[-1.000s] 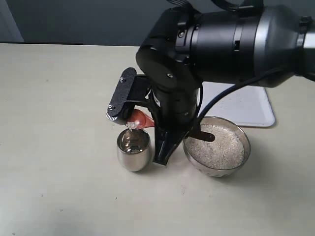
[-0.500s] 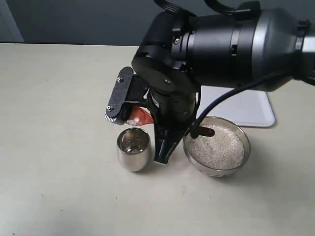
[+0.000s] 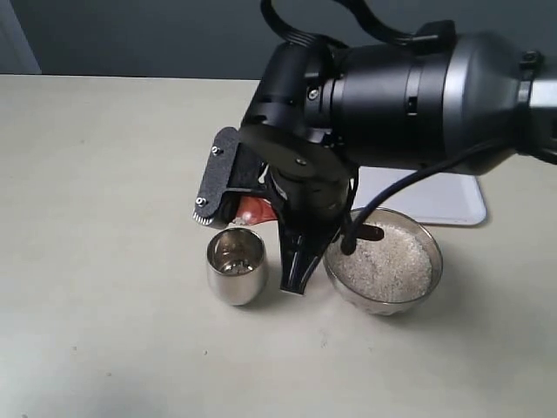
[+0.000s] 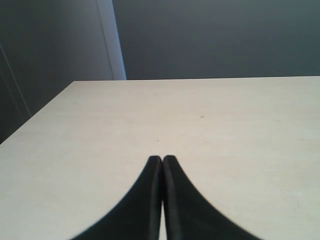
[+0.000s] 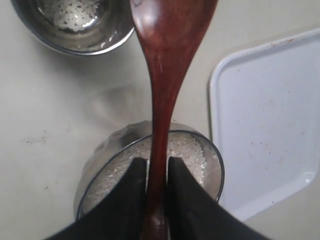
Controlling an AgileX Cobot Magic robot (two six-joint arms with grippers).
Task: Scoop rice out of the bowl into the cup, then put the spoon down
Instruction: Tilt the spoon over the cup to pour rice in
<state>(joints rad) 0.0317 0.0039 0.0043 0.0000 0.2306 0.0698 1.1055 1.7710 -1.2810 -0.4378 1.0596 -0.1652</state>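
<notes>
The slim reddish-brown wooden spoon (image 5: 165,75) is held off the table, its long thin handle clamped between the narrowly set black fingers of the right gripper (image 5: 157,167). Its oval scoop is raised just beside the rim of the small rounded steel cup (image 3: 236,266), while the handle passes over the wider shiny steel bowl (image 3: 437,252). Pale uncooked rice (image 3: 387,261) fills the bowl, and a few grains are seen at the cup's bottom. Cup and bowl stand side by side, apart, on the beige tabletop (image 3: 104,174). A flat white rectangular tray (image 3: 435,196) lies just beside the bowl. The left gripper (image 4: 162,160) is seen closed above the tabletop, its fingertips pressed together with nothing between.
</notes>
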